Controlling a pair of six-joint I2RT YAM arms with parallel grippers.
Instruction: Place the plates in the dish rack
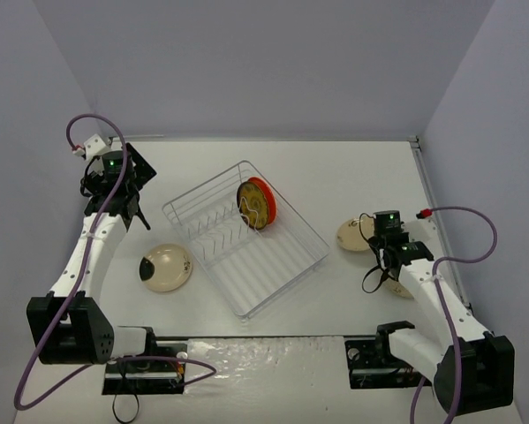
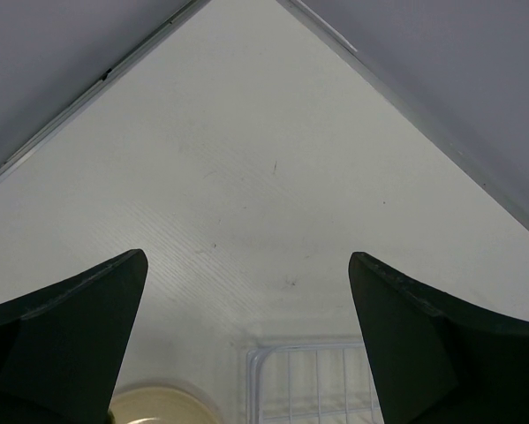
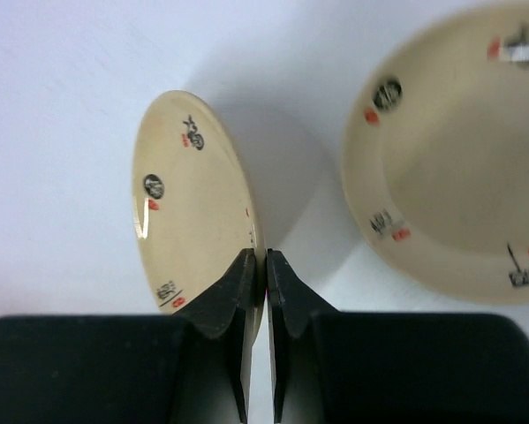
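The white-wire dish rack [image 1: 273, 265] lies at an angle in the middle of the table. An orange-red plate [image 1: 268, 193] and a mustard-brown patterned plate [image 1: 253, 206] stand on edge in its far end. A cream plate [image 1: 165, 268] lies on the table left of the rack. My right gripper [image 1: 381, 237] is shut on the rim of a second cream plate [image 1: 353, 234], held on edge [image 3: 189, 203] between the fingertips [image 3: 257, 261]. A third cream plate [image 3: 458, 168] lies beside it. My left gripper [image 1: 123, 185] is open and empty [image 2: 248, 258] near the far left.
Grey walls close in the table at the back and both sides. The left wrist view shows a corner of the rack [image 2: 308, 380] and the edge of the left cream plate [image 2: 158, 408] below the open fingers. The third plate is mostly under my right arm [image 1: 400, 289].
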